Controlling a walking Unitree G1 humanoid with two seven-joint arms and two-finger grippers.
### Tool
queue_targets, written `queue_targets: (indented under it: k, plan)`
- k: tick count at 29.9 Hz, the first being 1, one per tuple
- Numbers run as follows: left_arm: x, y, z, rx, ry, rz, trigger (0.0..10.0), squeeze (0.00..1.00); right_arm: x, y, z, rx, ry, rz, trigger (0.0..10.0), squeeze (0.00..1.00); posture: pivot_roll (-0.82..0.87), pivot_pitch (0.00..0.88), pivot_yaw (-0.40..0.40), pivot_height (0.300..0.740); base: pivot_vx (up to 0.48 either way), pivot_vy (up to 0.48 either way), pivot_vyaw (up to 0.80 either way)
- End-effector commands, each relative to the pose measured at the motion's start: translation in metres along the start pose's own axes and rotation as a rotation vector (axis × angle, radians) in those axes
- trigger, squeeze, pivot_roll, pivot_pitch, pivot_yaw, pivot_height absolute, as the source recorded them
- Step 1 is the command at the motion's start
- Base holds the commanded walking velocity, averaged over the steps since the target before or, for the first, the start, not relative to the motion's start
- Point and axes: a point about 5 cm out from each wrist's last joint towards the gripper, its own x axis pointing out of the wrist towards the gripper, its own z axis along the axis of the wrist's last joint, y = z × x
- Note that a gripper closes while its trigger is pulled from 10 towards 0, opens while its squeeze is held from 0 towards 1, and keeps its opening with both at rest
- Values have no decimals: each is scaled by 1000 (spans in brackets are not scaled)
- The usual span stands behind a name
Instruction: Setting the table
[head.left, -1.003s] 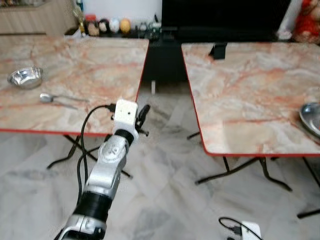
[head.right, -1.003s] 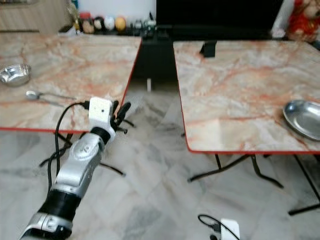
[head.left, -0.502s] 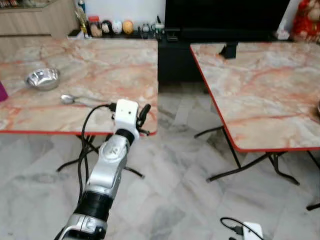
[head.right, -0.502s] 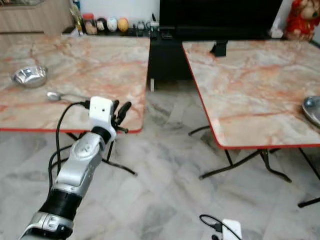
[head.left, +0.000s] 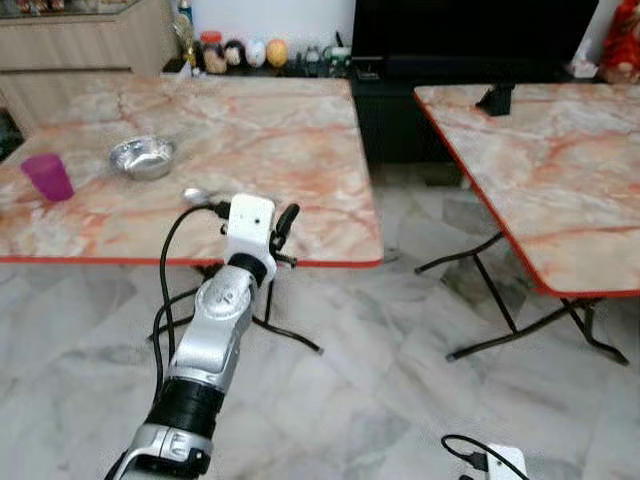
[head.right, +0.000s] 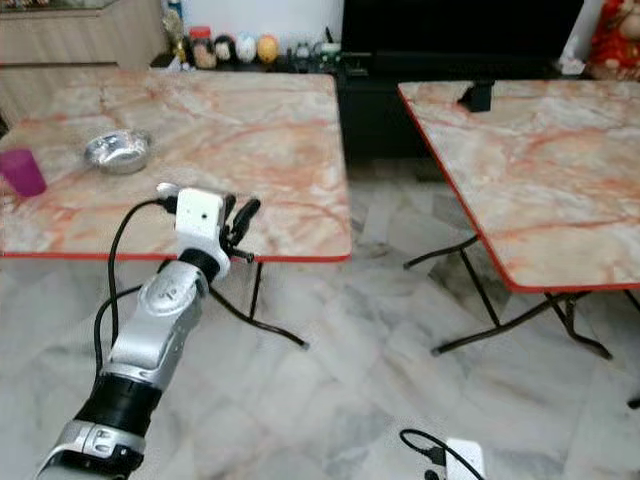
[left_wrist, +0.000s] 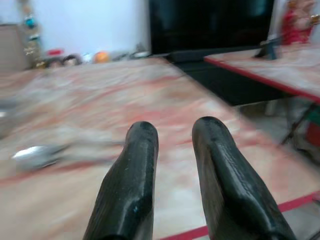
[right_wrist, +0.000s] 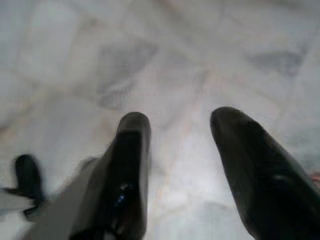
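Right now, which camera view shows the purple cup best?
The left eye view: the purple cup stands whole, upright, near the left table's far left side. The right eye view has it at the frame's edge. The left wrist view is blurred, with no cup discernible.

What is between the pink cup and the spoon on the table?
A shiny metal bowl sits between the pink cup and the spoon on the marble table, seen in both eye views.

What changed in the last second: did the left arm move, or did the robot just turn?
The robot turned left: the whole scene slid right, bringing a pink cup into view. The left gripper stayed raised at the table edge, fingers apart and empty. Bowl and spoon lie as before. The right gripper hangs over the floor.
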Motion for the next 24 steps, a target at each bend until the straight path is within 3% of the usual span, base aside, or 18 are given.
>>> queue_targets:
  k: [1, 24]
  plan:
    - [1, -7, 2, -5, -4, -13, 10000, 0, -1, -4, -4, 5, 12, -15, 10000, 0, 138, 0, -48, 707, 0, 352, 0]
    - [4, -8, 4, -4, -15, -22, 10000, 0, -2, -4, -5, 12, 13, -19, 10000, 0, 137, 0, -47, 707, 0, 355, 0]
